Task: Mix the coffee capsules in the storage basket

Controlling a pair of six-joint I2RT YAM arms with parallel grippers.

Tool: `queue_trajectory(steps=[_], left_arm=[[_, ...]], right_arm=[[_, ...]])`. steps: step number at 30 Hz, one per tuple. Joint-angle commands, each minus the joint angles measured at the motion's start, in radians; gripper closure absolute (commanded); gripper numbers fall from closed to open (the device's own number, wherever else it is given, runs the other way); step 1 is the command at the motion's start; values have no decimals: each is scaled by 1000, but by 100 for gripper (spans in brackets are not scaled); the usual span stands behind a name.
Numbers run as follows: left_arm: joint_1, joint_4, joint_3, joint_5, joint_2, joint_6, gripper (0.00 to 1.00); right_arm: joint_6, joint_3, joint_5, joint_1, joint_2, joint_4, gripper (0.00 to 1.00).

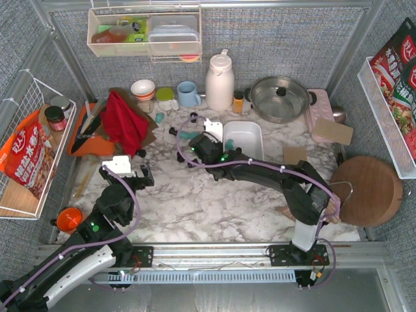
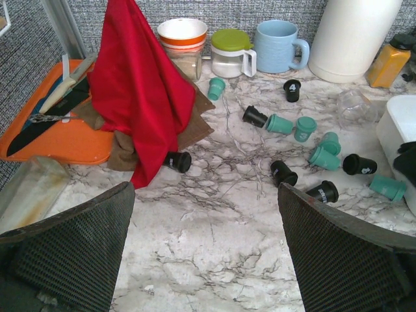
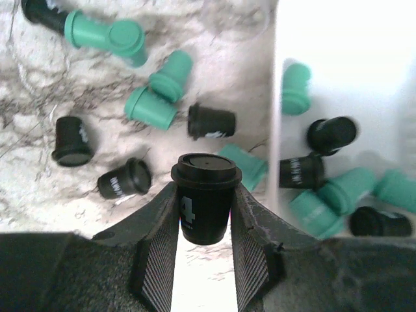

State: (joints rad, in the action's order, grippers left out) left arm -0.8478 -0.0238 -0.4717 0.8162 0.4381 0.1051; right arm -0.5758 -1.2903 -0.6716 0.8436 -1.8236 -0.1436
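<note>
Black capsule (image 3: 205,195), clamped in right tool (image 3: 203,207)

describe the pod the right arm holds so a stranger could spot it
On the marble table, find the white basket near the middle; the right gripper sits just left of it. The black pod clamped in it shows a white 4, and it alone is held, not lying loose.

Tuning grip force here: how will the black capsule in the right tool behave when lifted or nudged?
The black capsule in the right tool looks small and rigid: probably light, hard to crush. Its smooth taper might slip between the pads. Loose capsules lie on their sides, so it would likely roll if released.
</note>
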Motion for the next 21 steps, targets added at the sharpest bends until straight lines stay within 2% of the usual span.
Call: queue_trajectory(steps=[1,5,15,21], left_arm=[[3,30,-1,0,-2,-4,1],[5,29,0,1,-5,-4,1],[6,33,2,-2,2,-5,1],[7,35,4,1,1,-7,1]], right_arm=[[113,39,-191,-9,54,77,70],[73,73,-259,-44,82,29,69],[-137,169,-236,-145,124,-64,66],[-220,155,-183,-183,101,-146,52]])
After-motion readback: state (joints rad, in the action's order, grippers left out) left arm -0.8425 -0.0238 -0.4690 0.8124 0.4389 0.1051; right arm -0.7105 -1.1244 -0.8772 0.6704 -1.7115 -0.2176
